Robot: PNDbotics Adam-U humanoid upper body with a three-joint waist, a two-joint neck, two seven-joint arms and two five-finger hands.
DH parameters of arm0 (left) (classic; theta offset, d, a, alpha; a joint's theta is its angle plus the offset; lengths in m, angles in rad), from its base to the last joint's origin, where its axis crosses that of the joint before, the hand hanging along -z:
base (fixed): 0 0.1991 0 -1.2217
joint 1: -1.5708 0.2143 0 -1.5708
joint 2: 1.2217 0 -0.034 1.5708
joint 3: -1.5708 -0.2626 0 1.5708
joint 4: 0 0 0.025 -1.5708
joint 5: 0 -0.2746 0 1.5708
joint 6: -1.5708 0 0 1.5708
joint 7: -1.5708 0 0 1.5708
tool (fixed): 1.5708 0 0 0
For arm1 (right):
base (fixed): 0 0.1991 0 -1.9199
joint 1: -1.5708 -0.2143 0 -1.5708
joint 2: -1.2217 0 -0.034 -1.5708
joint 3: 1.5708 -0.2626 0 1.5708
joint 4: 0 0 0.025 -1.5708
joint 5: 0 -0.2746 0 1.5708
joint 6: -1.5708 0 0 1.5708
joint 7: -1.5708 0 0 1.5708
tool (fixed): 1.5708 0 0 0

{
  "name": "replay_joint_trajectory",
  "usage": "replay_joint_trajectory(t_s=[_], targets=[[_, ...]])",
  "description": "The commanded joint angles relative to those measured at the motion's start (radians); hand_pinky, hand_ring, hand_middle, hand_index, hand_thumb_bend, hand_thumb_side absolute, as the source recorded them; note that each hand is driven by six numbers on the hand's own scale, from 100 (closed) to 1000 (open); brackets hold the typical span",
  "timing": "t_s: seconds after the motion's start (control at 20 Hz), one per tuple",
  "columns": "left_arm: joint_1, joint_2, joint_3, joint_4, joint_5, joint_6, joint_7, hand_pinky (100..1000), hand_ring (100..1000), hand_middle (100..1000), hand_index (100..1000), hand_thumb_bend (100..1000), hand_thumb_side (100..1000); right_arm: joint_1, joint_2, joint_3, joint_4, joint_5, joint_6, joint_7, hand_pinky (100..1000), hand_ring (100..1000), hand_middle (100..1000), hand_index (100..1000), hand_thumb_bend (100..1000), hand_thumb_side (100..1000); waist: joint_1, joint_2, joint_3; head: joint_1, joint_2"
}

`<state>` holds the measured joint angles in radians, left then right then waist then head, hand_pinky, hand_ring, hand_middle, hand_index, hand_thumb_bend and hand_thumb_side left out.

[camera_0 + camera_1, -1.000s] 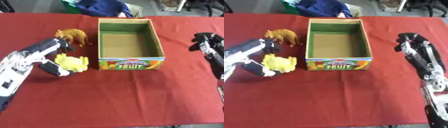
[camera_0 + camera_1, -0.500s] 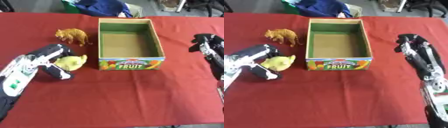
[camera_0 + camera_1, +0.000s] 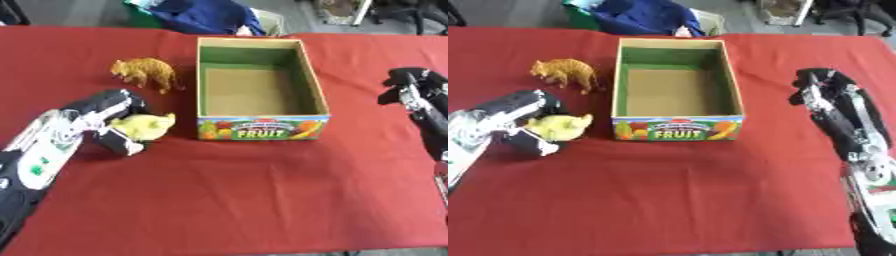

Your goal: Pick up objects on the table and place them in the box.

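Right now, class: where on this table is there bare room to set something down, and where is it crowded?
Bare red cloth spans the whole near side, below the FRUIT box. Another free strip lies between the box and the right hand. The box floor is bare. Crowded: left of the box, where the left hand, yellow toy and orange toy animal cluster.

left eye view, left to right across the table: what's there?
left hand → yellow toy → FRUIT box → right hand. The orange animal toy sits farther back, above the yellow toy, so it is unordered.

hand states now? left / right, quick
Left hand: shut on the yellow toy.
Right hand: beside the box, holding nothing; fingers cannot be told.
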<state>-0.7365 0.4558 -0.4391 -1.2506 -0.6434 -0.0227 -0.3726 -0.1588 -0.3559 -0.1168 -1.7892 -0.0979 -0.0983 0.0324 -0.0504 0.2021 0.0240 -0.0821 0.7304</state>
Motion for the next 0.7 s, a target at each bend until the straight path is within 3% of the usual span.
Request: replay_joint_trajectory(t_s=[0.05,0.25,0.7], targets=[[-0.004,0.018,0.016,-0.014,0.008,0.021,0.044,595,472,431,599,100,230,-0.008,-0.015,-0.007,-0.009,0.001,-0.002,0.003,578,530,576,706,100,504,0.003,-0.013,0.0,-0.001,0.006],[0.002,0.03,0.018,-0.059,0.039,0.038,0.05,589,456,407,577,100,226,-0.008,-0.015,-0.007,-0.008,0.002,-0.001,0.002,578,530,576,706,100,505,0.004,-0.013,0.0,-0.002,0.006],[0.014,0.061,0.03,-0.163,0.108,0.053,-0.035,598,470,423,593,100,182,-0.008,-0.015,-0.008,-0.009,0.002,-0.001,0.002,578,530,576,705,100,504,0.005,-0.016,0.002,-0.004,0.002]])
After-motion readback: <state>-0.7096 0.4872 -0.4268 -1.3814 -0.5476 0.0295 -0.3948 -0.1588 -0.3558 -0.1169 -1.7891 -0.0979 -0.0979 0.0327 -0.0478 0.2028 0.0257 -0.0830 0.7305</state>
